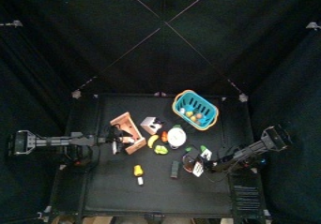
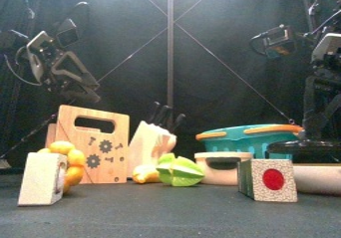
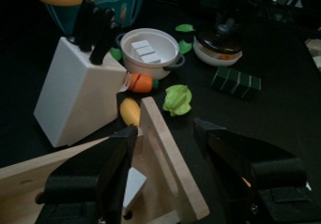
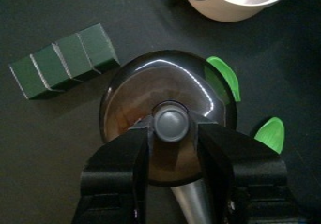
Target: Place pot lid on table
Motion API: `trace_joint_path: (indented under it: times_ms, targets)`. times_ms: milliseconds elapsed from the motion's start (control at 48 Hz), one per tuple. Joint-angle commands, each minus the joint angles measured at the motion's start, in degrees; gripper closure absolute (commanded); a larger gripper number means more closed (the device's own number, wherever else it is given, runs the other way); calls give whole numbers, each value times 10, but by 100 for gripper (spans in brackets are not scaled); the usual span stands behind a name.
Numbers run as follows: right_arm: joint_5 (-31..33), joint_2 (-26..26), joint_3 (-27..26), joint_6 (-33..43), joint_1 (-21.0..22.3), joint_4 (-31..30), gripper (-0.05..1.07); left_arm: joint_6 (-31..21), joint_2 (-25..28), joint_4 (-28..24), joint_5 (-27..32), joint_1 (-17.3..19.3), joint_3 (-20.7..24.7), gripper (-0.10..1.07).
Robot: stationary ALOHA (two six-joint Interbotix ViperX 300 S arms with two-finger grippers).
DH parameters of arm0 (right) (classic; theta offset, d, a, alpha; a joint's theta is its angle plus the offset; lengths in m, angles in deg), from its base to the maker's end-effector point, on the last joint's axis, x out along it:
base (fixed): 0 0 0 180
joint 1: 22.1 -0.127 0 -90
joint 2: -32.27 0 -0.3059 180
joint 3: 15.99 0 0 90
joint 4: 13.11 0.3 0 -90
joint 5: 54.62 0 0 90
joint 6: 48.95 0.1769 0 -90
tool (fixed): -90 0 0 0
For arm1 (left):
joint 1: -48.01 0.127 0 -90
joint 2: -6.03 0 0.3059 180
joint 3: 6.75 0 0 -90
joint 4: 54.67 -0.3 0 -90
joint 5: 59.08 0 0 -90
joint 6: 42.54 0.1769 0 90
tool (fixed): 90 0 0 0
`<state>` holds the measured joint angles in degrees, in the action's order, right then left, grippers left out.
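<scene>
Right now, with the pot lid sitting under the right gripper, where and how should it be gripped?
By the round knob at the centre of the pot lid, coming straight down from above. The lid is a shallow glossy dome with nothing else to pinch, and the knob stands up from its middle. The right gripper is already over it, one jaw on either side of the knob, so closing there looks best.

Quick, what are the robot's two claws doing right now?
Left gripper: open, holding nothing, above the wooden toolbox.
Right gripper: jaws around the pot lid knob; a firm grip cannot be told.
</scene>
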<state>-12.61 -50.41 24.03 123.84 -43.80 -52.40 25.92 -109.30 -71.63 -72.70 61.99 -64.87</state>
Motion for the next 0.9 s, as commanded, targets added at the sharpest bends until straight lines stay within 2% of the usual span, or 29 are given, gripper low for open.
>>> trace_joint_path:
  times_ms: [0, 125, 292, 479, 667, 875]
  targets:
    - [-7, 9, -18, -1, 10, -9, 43, 1, -7, 1, -2, 2, 4, 10]
    - [-44, -12, -60, 0, 41, -35, 43, 0, -26, 1, -2, 4, -5, 10]
    - [-116, -96, -135, -1, 70, -55, 43, 0, -39, 3, -2, 10, -18, 10]
    - [-121, -182, -219, -2, 70, -93, 43, 0, -40, 7, -2, 10, -18, 10]
    - [-123, -247, -290, -3, 75, -102, 43, 1, -40, 7, -2, 9, -19, 10]
    - [-125, -319, -343, -3, 83, -101, 43, 0, -40, 8, -2, 10, -21, 10]
